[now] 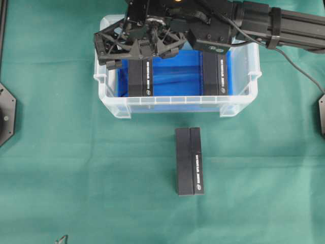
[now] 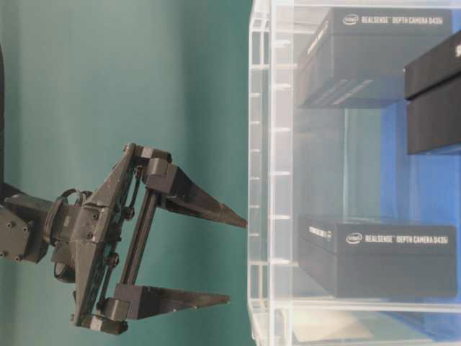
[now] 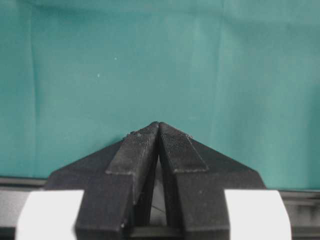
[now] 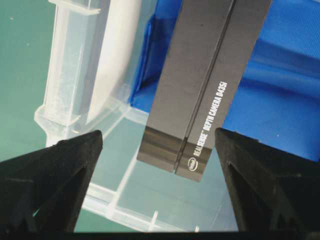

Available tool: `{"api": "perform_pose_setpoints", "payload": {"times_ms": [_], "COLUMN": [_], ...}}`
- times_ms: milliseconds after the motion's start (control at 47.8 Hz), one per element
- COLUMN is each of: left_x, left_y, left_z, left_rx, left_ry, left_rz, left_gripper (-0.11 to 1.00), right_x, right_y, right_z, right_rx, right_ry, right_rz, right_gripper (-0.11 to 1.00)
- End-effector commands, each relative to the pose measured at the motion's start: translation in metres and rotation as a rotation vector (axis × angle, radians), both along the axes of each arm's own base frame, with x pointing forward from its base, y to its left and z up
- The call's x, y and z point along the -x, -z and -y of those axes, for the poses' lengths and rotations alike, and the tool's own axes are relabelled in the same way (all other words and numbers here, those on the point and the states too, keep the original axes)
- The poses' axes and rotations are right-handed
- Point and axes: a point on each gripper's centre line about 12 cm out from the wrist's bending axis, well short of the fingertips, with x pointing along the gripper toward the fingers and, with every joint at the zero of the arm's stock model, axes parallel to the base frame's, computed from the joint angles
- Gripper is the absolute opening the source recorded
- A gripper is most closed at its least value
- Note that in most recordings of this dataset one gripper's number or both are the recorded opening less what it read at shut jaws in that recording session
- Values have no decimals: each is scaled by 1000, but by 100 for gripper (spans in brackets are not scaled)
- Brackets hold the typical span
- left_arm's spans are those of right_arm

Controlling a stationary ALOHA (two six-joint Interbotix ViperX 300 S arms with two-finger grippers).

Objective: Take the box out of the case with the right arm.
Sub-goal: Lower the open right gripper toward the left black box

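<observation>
My right arm [image 1: 284, 23] reaches in from the right edge of the overhead view, its long black link stretched across the far rim of the case [image 1: 177, 104], wrist bent so the right pincer [image 1: 139, 48] points down over the case's left end. The right pincer stands wide open with nothing in it; in the wrist view its two black fingers [image 4: 55, 175] straddle the left box [image 4: 207, 95] below them, not touching it. That box [image 1: 140, 77] lies flat on the blue sheet [image 1: 175, 71] near the case's left wall, white lettering along its side. A second box [image 1: 217, 73] lies on the sheet at the right end, partly under the arm. A third box [image 1: 189, 160] lies outside on the green surface [image 1: 61, 152], near the case's front wall and well apart from both pincers. In the table-level view an open lattice pincer [image 2: 234, 256] sits just beside the clear wall [image 2: 270, 180], fingers spread, tips close to the plastic; whether they touch it I cannot tell. My left pincer [image 3: 159, 127] is closed, its two fingers pressed together at the tips and holding nothing, aimed at bare green cloth. The case is clear, with a ribbed rim.
</observation>
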Motion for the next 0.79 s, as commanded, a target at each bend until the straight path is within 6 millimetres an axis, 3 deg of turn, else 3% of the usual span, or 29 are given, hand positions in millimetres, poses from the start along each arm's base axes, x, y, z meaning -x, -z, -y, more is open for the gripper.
{"api": "perform_pose_setpoints", "payload": {"times_ms": [0, 774], "left_x": [-1, -1], "left_y": [-8, -9], "left_z": [0, 0], "left_rx": [1, 1], "left_ry": [-2, -2], "left_rz": [28, 28], "left_gripper": [0, 0], "right_x": [3, 2], "right_y": [-17, -15], "right_z": [-2, -1], "right_rx": [6, 2], "right_ry": [-3, 19], "right_rz": [43, 36], "right_gripper": [94, 94]}}
